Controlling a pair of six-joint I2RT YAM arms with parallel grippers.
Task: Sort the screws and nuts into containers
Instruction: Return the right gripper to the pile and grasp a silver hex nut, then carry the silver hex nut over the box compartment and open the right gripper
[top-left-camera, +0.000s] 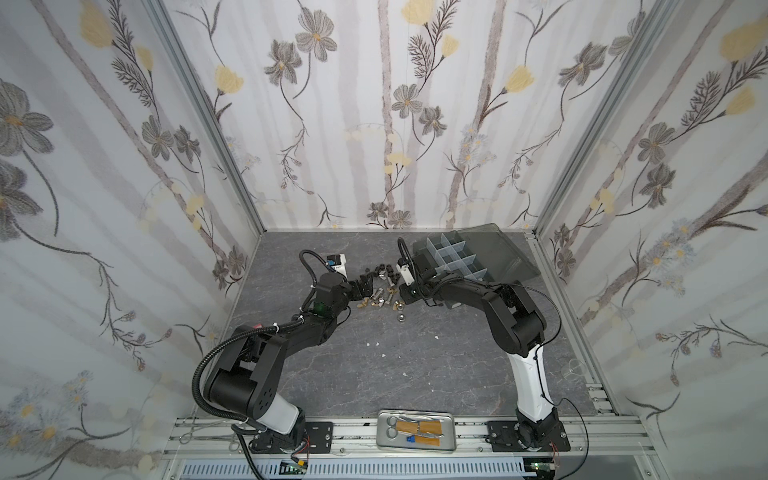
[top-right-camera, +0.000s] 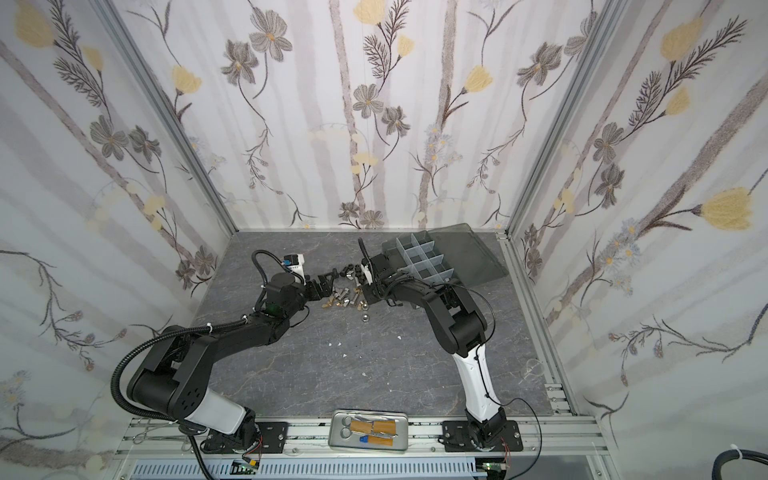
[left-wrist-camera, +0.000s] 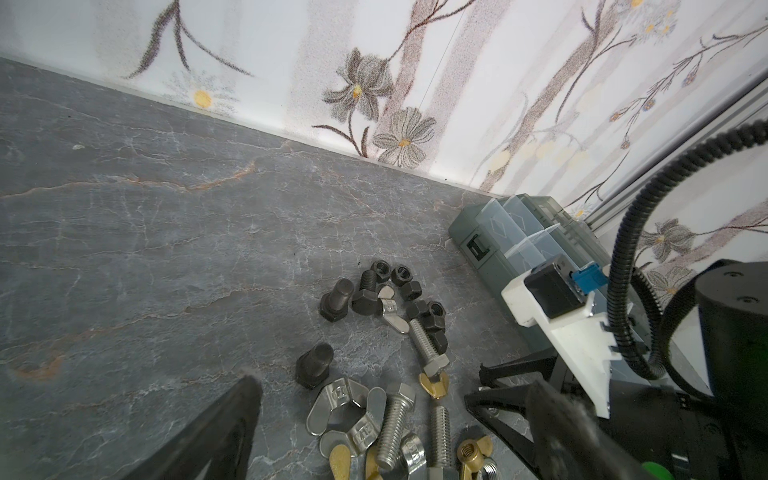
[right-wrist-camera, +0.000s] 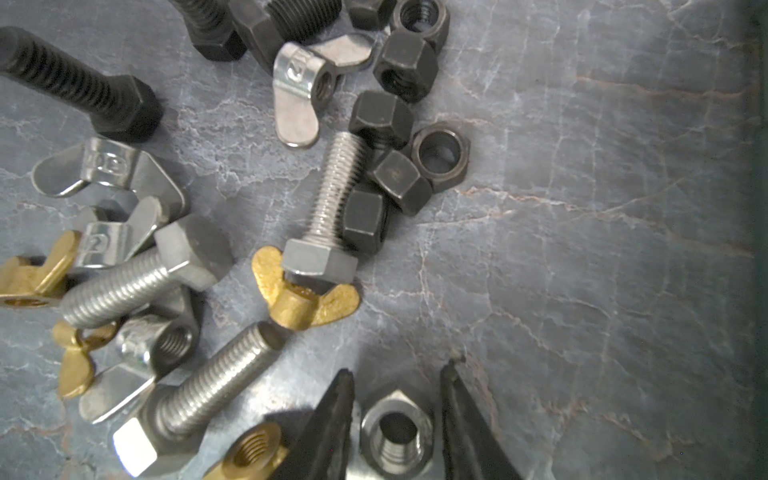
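The silver hex nut (right-wrist-camera: 397, 432) stands hole-up between the half-spread fingers (right-wrist-camera: 328, 424) of the right hand (right-wrist-camera: 397, 369), not yet pinched. The left hand (left-wrist-camera: 395, 384) is spread wide.

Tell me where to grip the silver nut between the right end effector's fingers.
Best taken across the silver nut's outer hex flats, coming down from above: its threaded hole points up, and the right end effector straddles it, a finger each side.
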